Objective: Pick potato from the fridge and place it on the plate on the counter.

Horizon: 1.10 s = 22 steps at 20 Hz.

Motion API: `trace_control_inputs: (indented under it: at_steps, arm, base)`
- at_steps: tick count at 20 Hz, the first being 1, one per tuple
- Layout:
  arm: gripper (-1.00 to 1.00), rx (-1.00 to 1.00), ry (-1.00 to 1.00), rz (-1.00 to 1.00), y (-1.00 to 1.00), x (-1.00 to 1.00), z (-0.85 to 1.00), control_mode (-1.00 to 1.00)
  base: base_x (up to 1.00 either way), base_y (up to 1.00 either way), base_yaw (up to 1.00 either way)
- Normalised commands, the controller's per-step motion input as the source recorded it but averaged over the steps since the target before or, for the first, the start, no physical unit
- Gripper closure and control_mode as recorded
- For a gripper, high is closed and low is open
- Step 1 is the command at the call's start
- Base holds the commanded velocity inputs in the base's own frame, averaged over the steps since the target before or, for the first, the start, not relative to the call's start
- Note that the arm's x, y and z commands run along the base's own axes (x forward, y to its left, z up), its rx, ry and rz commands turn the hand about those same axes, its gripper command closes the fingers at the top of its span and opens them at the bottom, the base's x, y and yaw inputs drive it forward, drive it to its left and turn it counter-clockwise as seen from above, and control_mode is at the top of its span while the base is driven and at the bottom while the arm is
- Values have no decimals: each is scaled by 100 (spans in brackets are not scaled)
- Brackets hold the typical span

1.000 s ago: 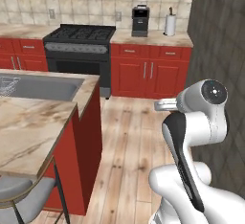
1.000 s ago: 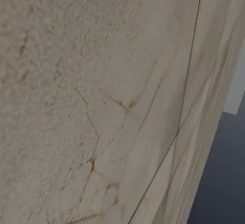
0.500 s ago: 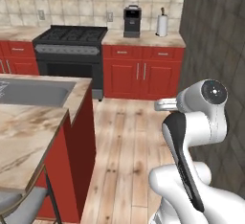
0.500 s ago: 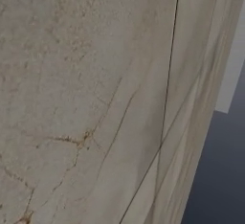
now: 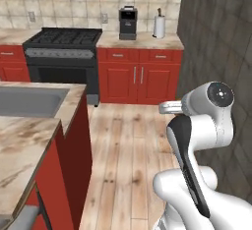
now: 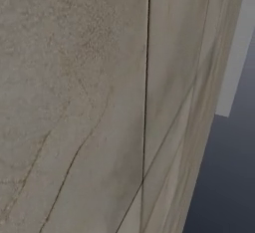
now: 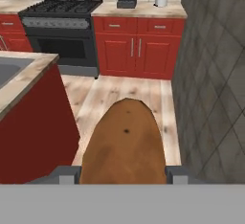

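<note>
Left base view. The white arm rises at the lower right over a plank floor. Beyond it a run of red cabinets carries the desk (image 5: pixel 140 40), a beige stone top; taking the black stove (image 5: pixel 64 37) as landmark, this desk lies just to the right of it, with a coffee machine (image 5: pixel 128 23) and a paper-towel roll (image 5: pixel 159 26) standing on it. To the right of the desk rises a dark tiled wall (image 5: pixel 216 37). In front of the stove, nearer the camera, stands a marbled island (image 5: pixel 29 140) with a sink let into it. No plate can be made out on the stretch of desk shown here.

Right base view. A pale, veined panel with one vertical seam stands very close to the lens; nothing of the task can be read from it.

Hand view. The potato (image 7: pixel 124 144) sits between the two finger tips of the tool (image 7: pixel 123 174), brown and dull-skinned, one tip on each side of it: the tool is closed on the potato at a middling width. Past it lies the plank floor, then the stove and, to its right, the desk with its red doors.

Step in hand, as judged: the pick is done and the carry toward the desk is under way. The next move calls for finding the plate, bringing the base within reach of it, lowering the potato onto it and only then releasing.
</note>
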Motion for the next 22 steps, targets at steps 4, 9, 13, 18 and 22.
trace_control_inputs:
  at_steps: [4, 9, 13, 18, 22]
  arm:
    - [100, 0, 0, 0, 0, 0, 0, 100]
    - [100, 0, 0, 0, 0, 0, 0, 100]
    - [100, 0, 0, 0, 0, 0, 0, 100]
    - [100, 0, 0, 0, 0, 0, 0, 100]
    - [100, 0, 0, 0, 0, 0, 0, 100]
  base:
    - [98, -57, 0]
    - [100, -47, 0]
    - [100, -38, 0]
    - [96, -26, 0]
    - [91, -16, 0]
